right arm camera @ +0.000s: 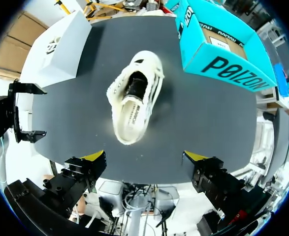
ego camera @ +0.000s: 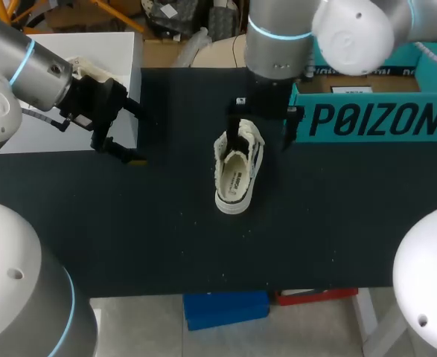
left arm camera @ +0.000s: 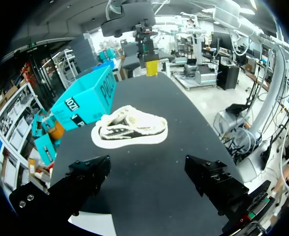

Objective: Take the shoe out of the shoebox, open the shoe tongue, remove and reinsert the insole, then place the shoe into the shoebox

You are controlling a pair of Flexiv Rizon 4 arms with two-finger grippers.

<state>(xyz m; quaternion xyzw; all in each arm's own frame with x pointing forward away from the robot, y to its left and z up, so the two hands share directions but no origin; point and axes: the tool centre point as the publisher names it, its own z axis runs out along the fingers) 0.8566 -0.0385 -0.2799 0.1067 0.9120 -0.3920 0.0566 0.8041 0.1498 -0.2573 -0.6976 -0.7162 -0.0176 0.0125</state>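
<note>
Step in hand: judged to be opening the tongue. The shoe is already out of the shoebox and the insole appears to sit inside it.
Shoe location: centre of the head view, standing sole-down on the black table, opening up, heel toward the lower edge and toe toward the upper edge.
Shoebox location: upper left of the head view, open, beside the shoe's toe end but apart from it.
Right claw: fingers spread wide, holding nothing. It hangs above the toe and lace end, and the right wrist view shows the whole shoe ahead of the right claw.
Left claw: fingers apart, empty, at the left of the head view, near the white shoebox and well apart from the shoe.
Recommended approach: bring the right claw down over the lace area and pinch only the tongue's free edge, not the laces or side wall.
Support: steady the heel with the left claw, since the shoe will probably slide or tip when pulled.
Risk: the tongue's position cannot be read clearly, so confirm it before closing.
</note>
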